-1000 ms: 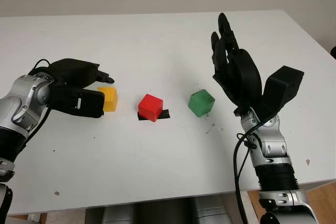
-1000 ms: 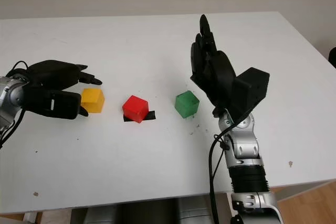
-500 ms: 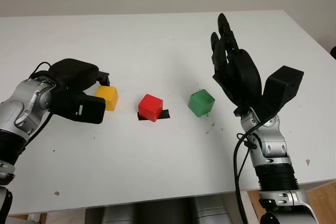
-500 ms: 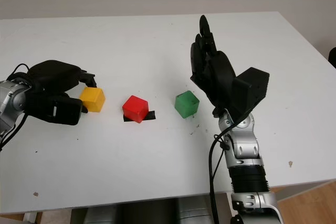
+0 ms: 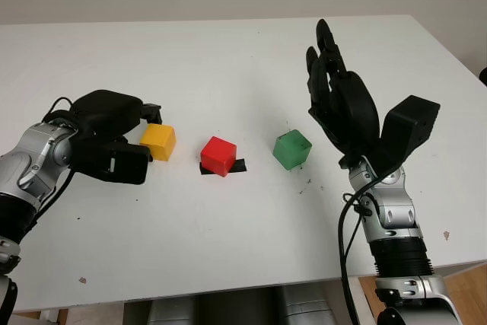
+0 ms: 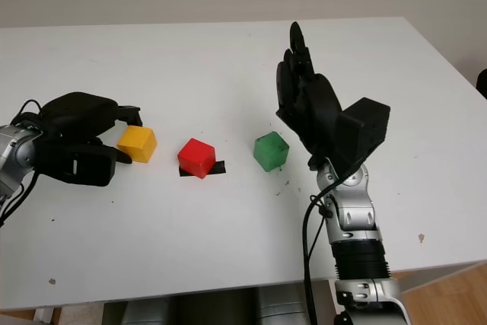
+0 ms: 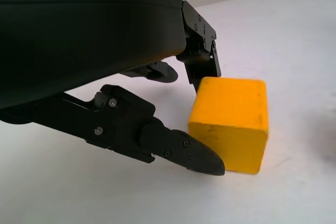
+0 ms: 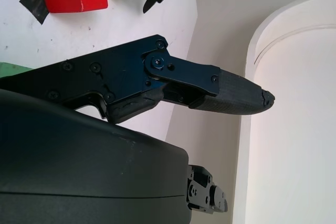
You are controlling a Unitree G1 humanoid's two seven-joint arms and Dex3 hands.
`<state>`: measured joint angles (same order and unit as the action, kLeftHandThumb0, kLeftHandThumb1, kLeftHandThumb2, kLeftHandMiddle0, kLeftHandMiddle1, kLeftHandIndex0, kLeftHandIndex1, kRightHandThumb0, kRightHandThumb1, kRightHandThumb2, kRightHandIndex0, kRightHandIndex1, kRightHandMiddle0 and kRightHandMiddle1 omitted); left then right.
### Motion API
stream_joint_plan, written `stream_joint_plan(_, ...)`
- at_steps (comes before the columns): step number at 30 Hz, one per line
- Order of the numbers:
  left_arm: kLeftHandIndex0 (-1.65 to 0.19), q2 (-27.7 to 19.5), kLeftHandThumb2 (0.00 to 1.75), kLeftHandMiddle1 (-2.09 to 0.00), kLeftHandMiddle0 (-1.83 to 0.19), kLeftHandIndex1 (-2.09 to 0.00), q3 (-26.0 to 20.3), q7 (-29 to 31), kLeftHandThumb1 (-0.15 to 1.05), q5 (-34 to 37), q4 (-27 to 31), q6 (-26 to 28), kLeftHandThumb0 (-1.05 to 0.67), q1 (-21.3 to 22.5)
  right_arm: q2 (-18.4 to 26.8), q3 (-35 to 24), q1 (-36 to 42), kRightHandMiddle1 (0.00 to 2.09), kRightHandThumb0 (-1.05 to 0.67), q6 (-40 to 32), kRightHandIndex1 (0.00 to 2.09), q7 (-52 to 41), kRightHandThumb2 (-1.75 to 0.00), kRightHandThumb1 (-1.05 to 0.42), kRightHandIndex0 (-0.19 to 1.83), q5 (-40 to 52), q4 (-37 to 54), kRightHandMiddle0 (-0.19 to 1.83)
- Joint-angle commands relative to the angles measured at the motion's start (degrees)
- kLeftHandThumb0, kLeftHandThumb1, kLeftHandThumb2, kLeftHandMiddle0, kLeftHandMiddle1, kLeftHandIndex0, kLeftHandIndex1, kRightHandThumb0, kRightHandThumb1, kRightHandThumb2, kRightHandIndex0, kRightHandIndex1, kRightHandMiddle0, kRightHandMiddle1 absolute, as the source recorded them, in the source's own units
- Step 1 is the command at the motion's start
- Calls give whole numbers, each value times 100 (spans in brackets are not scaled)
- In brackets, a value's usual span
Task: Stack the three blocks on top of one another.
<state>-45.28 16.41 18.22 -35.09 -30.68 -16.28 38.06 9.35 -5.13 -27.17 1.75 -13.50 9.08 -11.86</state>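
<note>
Since the frame one second back, the left hand (image 5: 114, 136) has been drawn lower and closer around the yellow block (image 5: 158, 142), and that block has been shifted slightly to the right in the frame, toward the red block (image 5: 218, 155). Right hand, red block and green block (image 5: 292, 149) are recorded as unchanged.

All three blocks are noted in a row across the middle of the white table (image 5: 228, 58), each on the surface, none stacked: yellow at left, red at centre on a strip of black tape (image 5: 237, 166), green at right.

Key relation: the yellow block lies immediately right of the left hand in the frame, between its fingers (image 7: 178, 150). In the left wrist view one finger is seen along the block's near lower edge and another behind its far face; contact appears likely, but a firm clamp cannot be confirmed. The block is still seated on the table.

The right hand (image 5: 338, 104) is held raised and open at the right of the frame, just beside the green block, with nothing in it.
</note>
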Motion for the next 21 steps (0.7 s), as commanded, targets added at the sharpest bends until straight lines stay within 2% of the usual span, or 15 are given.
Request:
stream_joint_plan(1, -22, 151, 6, -5, -39, -153, -307, 222, 104, 504, -65, 74, -37, -32, 34, -27, -127, 0, -76, 118, 0, -26, -68, -105, -19, -10, -38, -19)
stream_joint_plan(6, -20, 362, 5, -5, -37, -182, -782, 894, 104, 1681, -132, 298, -36, -26, 26, -26, -135, 0, -76, 122, 0, 0, -67, -105, -19, -30, -53, -19)
stream_joint_plan(11, -21, 428, 5, -5, -37, -195, -1051, 1323, 102, 2276, 90, 703, -37, -41, 24, -30, -135, 0, -76, 171, 0, -13, -67, -105, -19, -31, -107, -19)
stream_joint_plan(16, -20, 472, 5, -4, -37, -186, -1279, 1532, 101, 2706, 262, 860, -38, -95, 36, -31, -93, 0, -75, 96, 0, -33, -67, -105, -19, -11, -38, -19)
stream_joint_plan(21, -23, 513, 5, -5, -38, -187, -1454, 1597, 101, 2992, 305, 832, -40, -127, 32, -37, -80, 0, -75, 89, 0, -20, -67, -105, -19, -13, -28, -19)
